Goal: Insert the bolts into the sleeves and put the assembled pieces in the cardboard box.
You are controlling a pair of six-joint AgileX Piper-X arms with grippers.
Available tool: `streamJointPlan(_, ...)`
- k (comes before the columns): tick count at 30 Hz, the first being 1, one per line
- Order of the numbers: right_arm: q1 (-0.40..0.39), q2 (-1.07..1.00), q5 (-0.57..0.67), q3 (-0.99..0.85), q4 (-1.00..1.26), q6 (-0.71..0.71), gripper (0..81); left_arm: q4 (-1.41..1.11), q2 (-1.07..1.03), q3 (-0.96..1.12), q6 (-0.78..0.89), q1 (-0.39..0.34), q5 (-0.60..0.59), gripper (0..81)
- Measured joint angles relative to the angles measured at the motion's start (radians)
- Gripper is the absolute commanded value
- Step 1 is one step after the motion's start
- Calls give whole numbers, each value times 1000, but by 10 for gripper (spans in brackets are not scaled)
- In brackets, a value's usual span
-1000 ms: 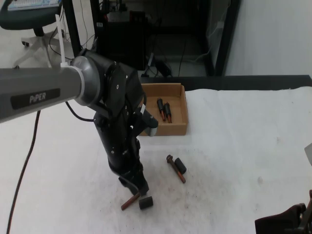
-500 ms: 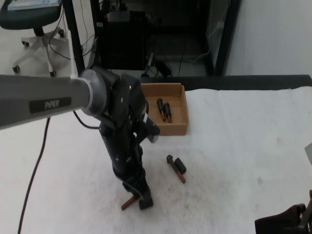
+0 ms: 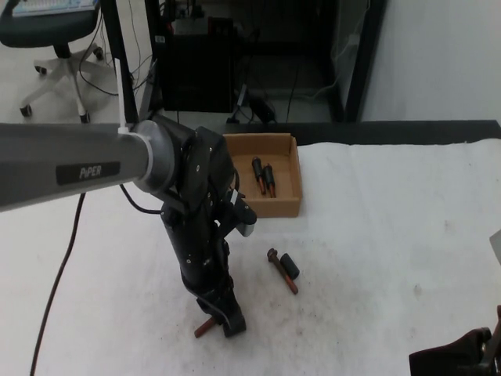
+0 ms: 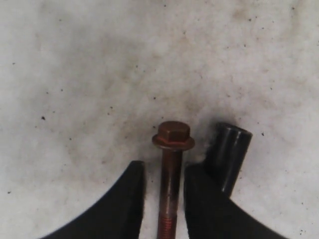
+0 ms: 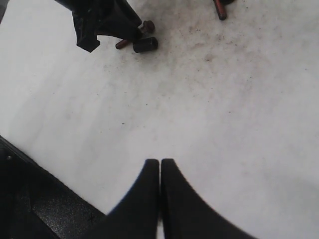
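A rusty bolt (image 4: 171, 179) lies on the white bench cover with its hex head pointing away from my left gripper (image 4: 164, 169). That gripper is open, one finger on each side of the shank, the fingers close to it. A black sleeve (image 4: 229, 149) lies right beside the outer face of one finger. From above, the left gripper (image 3: 228, 321) stands low over this bolt (image 3: 205, 329). A second bolt (image 3: 283, 276) and sleeve (image 3: 290, 266) lie farther right. My right gripper (image 5: 160, 167) hovers shut over bare cover with nothing in it.
The cardboard box (image 3: 296, 168) stands behind the left arm and holds two assembled pieces (image 3: 263, 176). A black bench edge (image 5: 35, 199) runs close to the right gripper. The right half of the white cover is open room.
The left arm has come down and shifted slightly right, bringing its fingers around the near bolt. The sleeve beside it is now hidden behind the gripper in the high view. The right arm stayed still.
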State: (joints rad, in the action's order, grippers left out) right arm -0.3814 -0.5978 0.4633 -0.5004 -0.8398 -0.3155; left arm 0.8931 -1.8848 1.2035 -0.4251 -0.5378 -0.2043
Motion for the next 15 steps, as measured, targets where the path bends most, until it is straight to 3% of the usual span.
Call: streamJointPlan(15,0,0,0,0,0,0,8,2,-22,3,0,0,-14,267)
